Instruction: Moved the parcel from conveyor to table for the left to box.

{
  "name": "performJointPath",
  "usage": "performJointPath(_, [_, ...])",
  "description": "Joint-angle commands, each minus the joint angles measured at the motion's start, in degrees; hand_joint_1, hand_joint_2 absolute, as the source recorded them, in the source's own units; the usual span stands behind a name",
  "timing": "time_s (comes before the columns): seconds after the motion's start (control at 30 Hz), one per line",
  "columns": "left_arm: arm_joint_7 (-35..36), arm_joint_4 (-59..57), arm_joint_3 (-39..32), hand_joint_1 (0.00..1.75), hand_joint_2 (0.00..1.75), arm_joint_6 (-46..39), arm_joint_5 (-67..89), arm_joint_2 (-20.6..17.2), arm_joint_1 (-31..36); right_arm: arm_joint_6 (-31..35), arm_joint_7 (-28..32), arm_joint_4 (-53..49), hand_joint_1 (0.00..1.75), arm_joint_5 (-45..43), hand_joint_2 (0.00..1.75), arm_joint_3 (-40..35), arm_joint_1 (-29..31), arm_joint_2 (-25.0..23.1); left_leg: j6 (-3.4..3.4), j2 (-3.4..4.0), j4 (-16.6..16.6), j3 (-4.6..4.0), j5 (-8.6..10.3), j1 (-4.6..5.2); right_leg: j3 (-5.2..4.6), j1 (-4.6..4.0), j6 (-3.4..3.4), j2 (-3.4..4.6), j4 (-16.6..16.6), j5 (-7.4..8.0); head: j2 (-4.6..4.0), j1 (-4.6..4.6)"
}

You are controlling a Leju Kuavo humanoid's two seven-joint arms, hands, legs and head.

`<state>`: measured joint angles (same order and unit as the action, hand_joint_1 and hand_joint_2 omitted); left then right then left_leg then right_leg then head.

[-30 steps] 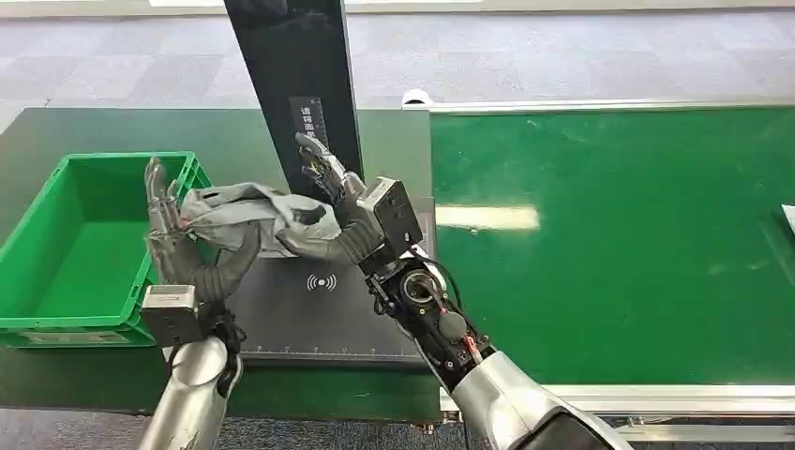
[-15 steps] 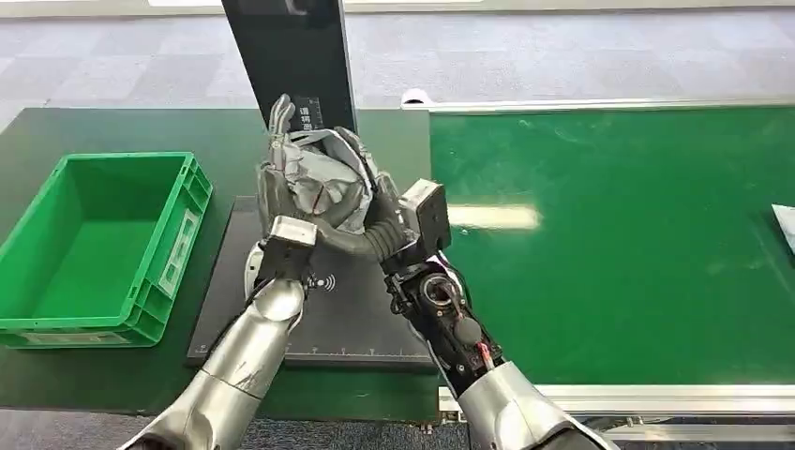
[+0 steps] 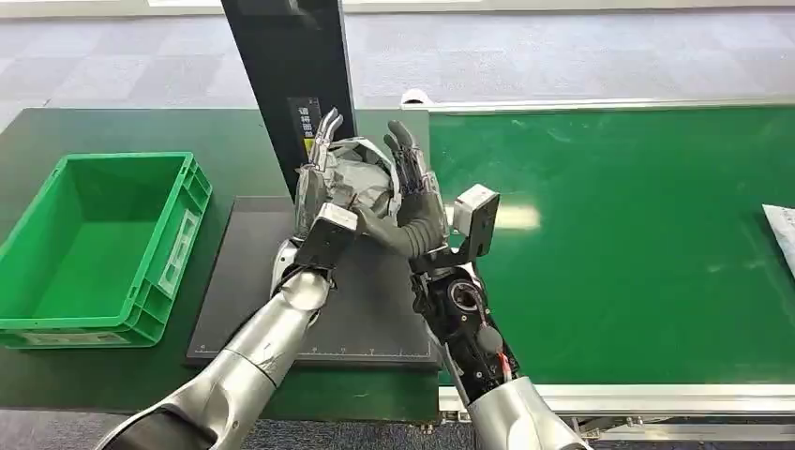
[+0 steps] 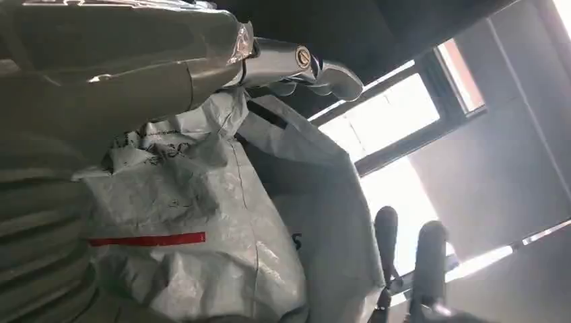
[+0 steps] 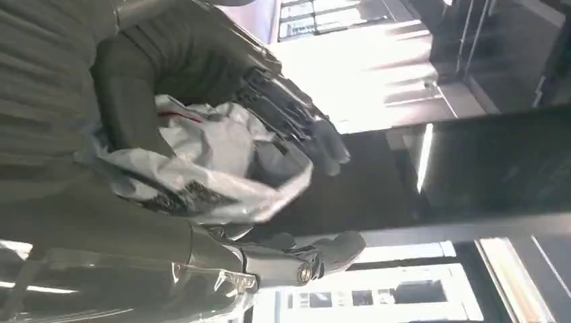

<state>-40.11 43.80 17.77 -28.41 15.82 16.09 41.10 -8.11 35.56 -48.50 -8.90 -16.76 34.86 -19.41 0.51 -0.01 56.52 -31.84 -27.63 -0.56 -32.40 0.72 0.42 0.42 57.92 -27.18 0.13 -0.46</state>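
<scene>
Up above the black scanner pad (image 3: 253, 281), both hands press on a crumpled grey plastic parcel (image 3: 361, 178) from opposite sides. The left hand (image 3: 319, 202) cups the parcel's left side, fingers pointing upward along the bag; the right hand (image 3: 412, 202) clasps its right side, its dark fingers (image 3: 405, 155) rising past the top of the bundle. So each hand is grasping the parcel, which is held in the air between them, just in front of the black upright post (image 3: 291, 84) that stands at the rear of the pad.

From the left wrist camera the parcel (image 4: 222, 222) shows as wrinkled grey film with a red stripe and some dark print, lying against the ribbed cover of that hand. From the right wrist camera the parcel (image 5: 209, 168) is bunched between the thick thumb and the dark fingers.

Well to the left, on the dark green table (image 3: 56, 127), sits a green plastic crate (image 3: 169, 253). To the right lies the bright green conveyor belt (image 3: 637, 253), with another pale package (image 3: 783, 230) at its far right edge
</scene>
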Motion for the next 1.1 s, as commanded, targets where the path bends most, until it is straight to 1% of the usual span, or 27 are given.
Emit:
performJointPath(0.03, [0.1,-6.9,1.4,0.0,1.75,0.2,-0.1,-0.1,2.2,-0.4,-0.2,-0.1,0.0,0.0,1.75,4.2,-0.6,1.5,-0.02,-0.08,0.0,-0.03,0.02,-0.01,0.02,-0.01,-0.01,-0.09,0.0,0.01,-0.02,0.0])
performJointPath(0.1, [0.1,-6.9,1.1,0.0,1.75,0.3,-0.2,-0.6,2.1,-0.7,-0.1,0.0,0.0,0.3,1.75,5.0,-0.7,1.4,-0.02,-0.07,0.0,-0.02,0.03,-0.01,0.03,-0.01,-0.01,-0.09,0.0,0.01,0.0,-0.02])
performJointPath(0.23, [0.1,-1.7,-1.5,0.0,1.75,0.9,-2.6,-2.8,-0.3,-0.5,-0.9,2.0,0.0,3.2,1.75,8.1,-0.9,1.4,-0.01,-0.03,-0.1,0.0,0.06,-0.02,0.03,-0.04,-0.04,-0.06,-0.1,0.06,-0.02,-0.02])
performJointPath(0.33, [0.1,1.9,-2.8,0.0,1.75,1.3,-3.4,-4.7,-2.5,-1.2,0.2,4.1,0.0,3.5,1.75,10.2,-1.7,2.1,0.0,0.04,-0.1,0.07,0.01,0.0,0.08,-0.01,-0.02,0.03,-0.1,0.03,0.0,0.0])
performJointPath(0.4, [0.1,1.9,-2.8,0.0,1.75,1.3,-3.4,-4.7,-2.5,-1.2,0.2,4.1,0.0,3.5,1.75,10.2,-1.7,2.1,-0.01,0.06,-0.1,0.05,0.03,-0.02,0.08,-0.03,-0.03,0.03,-0.1,0.06,0.0,-0.02])
performJointPath(0.43, [0.1,3.3,-2.9,0.0,1.75,1.5,-3.4,-5.5,-3.4,-1.3,0.7,4.2,0.0,3.6,1.75,11.0,-2.4,2.4,-0.01,0.03,0.0,0.01,0.01,0.0,0.04,-0.01,-0.01,0.0,0.0,0.02,0.0,-0.02])
performJointPath(0.47, [0.1,4.1,-3.0,1.64,1.75,1.3,-3.3,-5.8,-3.9,-1.2,0.9,4.0,0.0,3.7,1.75,11.4,-2.6,2.4,-0.02,0.03,-0.1,0.0,0.05,-0.02,0.03,-0.03,-0.03,0.0,-0.1,0.07,-0.02,0.0])
performJointPath(0.5, [0.1,5.1,-3.2,1.75,1.75,1.4,-3.5,-6.3,-4.4,-0.9,0.9,3.7,0.0,3.9,1.75,12.1,-3.0,2.5,-0.02,0.01,-0.1,0.03,0.04,-0.01,0.07,-0.02,-0.02,-0.01,-0.1,0.05,0.0,0.0])
performJointPath(0.77, [0.1,10.5,-4.8,1.75,1.75,-0.1,-4.1,-9.1,-6.8,-0.8,1.1,0.6,0.0,5.0,1.75,15.7,-6.9,3.7,0.0,-0.01,-0.1,-0.01,0.04,-0.03,0.05,-0.05,-0.04,-0.04,-0.1,0.05,0.0,0.0])
performJointPath(0.93, [0.1,10.7,-4.9,1.75,1.75,-0.3,-4.1,-9.3,-7.0,-0.8,1.1,0.4,0.0,5.0,1.75,15.9,-7.1,3.7,-0.01,0.0,0.0,-0.06,0.02,0.0,-0.02,-0.01,-0.02,-0.01,0.0,0.02,0.0,-0.02])
performJointPath(1.1, [0.1,15.3,-5.2,1.75,1.75,-0.7,-5.3,-11.0,-10.1,-0.9,1.0,-0.7,0.0,5.1,1.75,17.5,-9.1,4.0,-0.01,0.01,-0.1,-0.02,0.02,0.0,0.02,-0.01,-0.02,-0.01,-0.1,0.03,-0.02,0.0])
